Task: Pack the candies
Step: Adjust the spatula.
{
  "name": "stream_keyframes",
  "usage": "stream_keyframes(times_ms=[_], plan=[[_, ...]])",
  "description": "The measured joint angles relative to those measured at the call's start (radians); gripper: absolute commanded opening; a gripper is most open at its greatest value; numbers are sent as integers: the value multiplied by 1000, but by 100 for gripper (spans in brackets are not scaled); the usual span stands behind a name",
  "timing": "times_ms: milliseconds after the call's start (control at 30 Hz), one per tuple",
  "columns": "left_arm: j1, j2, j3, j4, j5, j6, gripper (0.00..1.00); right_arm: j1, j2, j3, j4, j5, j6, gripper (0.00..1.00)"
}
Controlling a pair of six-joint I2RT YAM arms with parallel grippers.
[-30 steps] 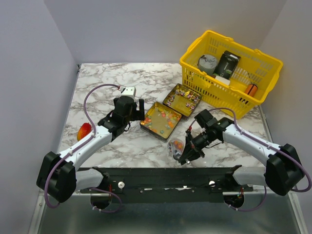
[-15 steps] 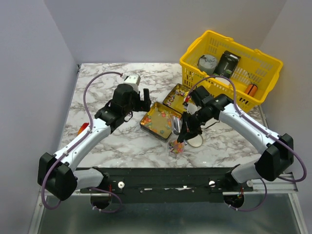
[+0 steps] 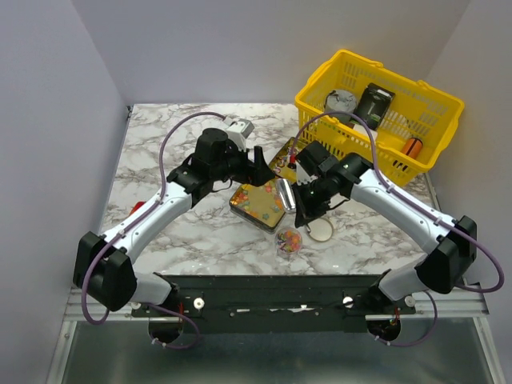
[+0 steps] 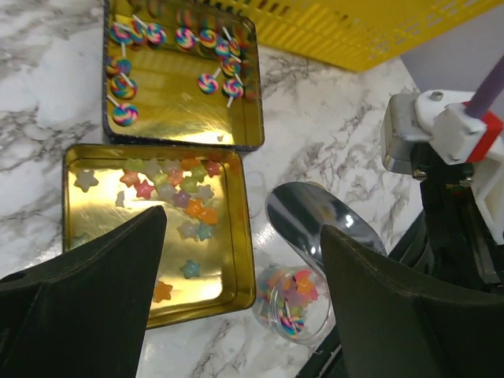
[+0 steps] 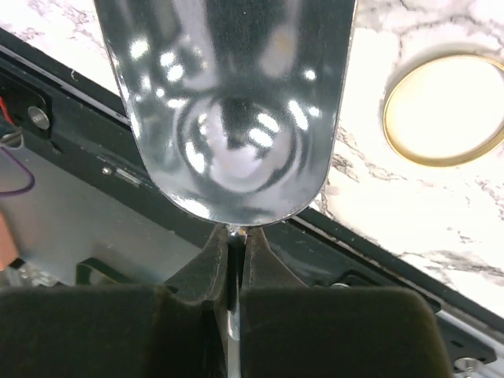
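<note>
The candies [image 4: 179, 191] are pastel, the tin [image 4: 94, 213] gold, the table [image 4: 331, 150] grey-veined white marble, the basket [image 4: 354, 31] yellow.

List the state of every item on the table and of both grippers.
Left gripper: open, empty.
Right gripper: shut on the scoop handle.
Scoop: empty.
Jar: open, upright, partly filled with candies.
Jar lid: off, lying flat.
Star tin: open, candies inside.
Lollipop tin: open, candies inside.

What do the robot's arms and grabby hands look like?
The left arm and right arm are pale grey-white tubes with chunky black joints and a looping purple cable each. The left gripper and right gripper have broad black fingers.
</note>
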Motion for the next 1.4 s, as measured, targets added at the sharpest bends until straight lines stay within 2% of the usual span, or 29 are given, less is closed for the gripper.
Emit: stream_keyframes(times_ms=[200,533,767,1000,1167,1400], plan=[[-16,13,-34,14,83,-13,75,10,-47,3,36,16,-15,0],[-53,51,-62,35,106,-21,72,10,-122,42,103,-56,-32,1],[-55,39,-63,10,14,-5,84,10,-85,104,77,6,-20,1],[-55,-65,-58,-30,-81,40,92,10,-11,107,32,92,-10,1],[-55,-105,-57,-4,-75,48,91,20,5,107,20,99,-24,1],[-55,-54,-58,44,-62,17,86,57,13,126,9,103,-47,1]])
